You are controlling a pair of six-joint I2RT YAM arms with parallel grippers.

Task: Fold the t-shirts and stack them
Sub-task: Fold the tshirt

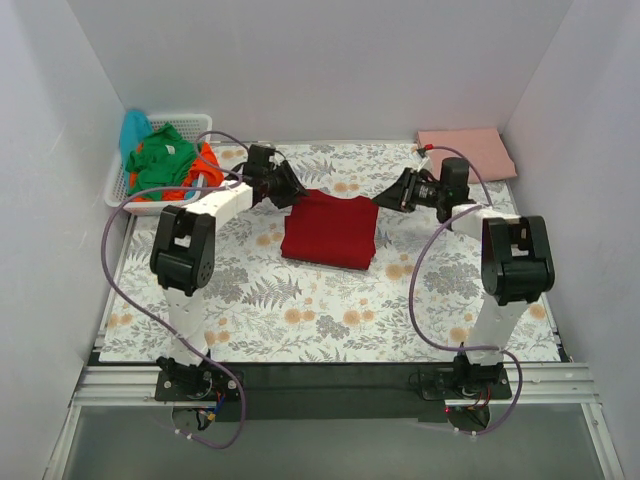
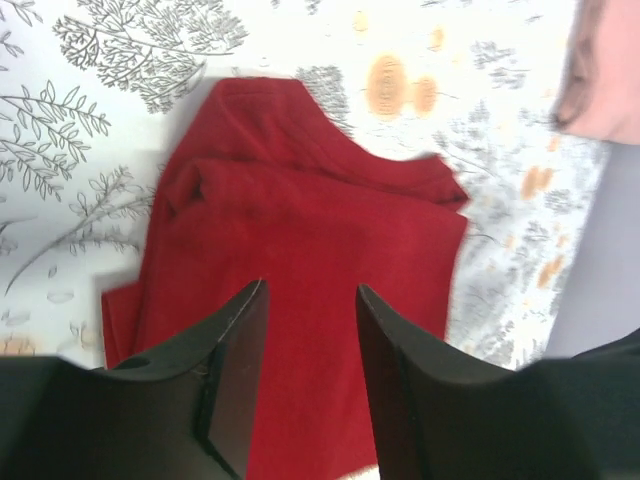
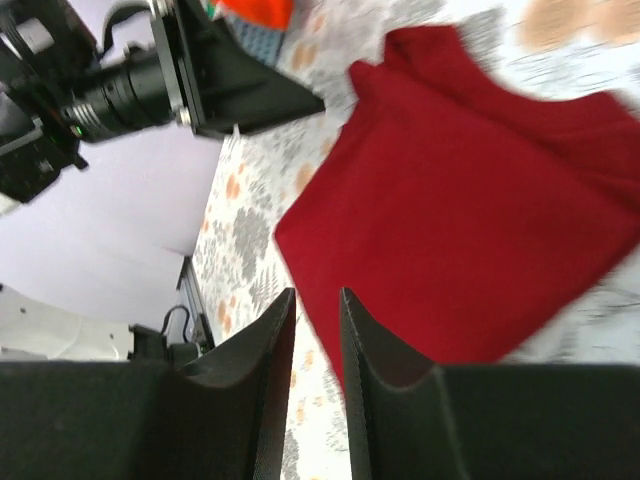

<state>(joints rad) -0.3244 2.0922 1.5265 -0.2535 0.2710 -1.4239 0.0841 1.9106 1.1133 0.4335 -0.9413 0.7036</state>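
Tidying the fold on the dark red shirt (image 1: 330, 230) looks to be the step in hand. The shirt lies in the middle of the worktop (image 1: 300, 310) as a rough rectangle. The left wrist view shows it is not square: a corner pokes out at the far end and a ridge of loose cloth runs along one side.

The left fingers (image 2: 310, 300) hover over it, parted with nothing between them. The right fingers (image 3: 317, 300) hang at its edge, drawn almost together on nothing, with only a slit showing. From above, the two arms flank the shirt's far corners.

A folded pink shirt (image 1: 465, 152) lies at the far right of the worktop, well apart. The basket (image 1: 113, 188) at the far left holds a heap of other shirts (image 1: 165, 165), green, orange and turquoise.

To do this well, each arm would likely pinch only the top layer at a stray corner. It would then pull that layer flat and level with the edge below, and let go low so the cloth does not spring back. Grabbing through all the layers could drag the whole bundle and undo the fold.
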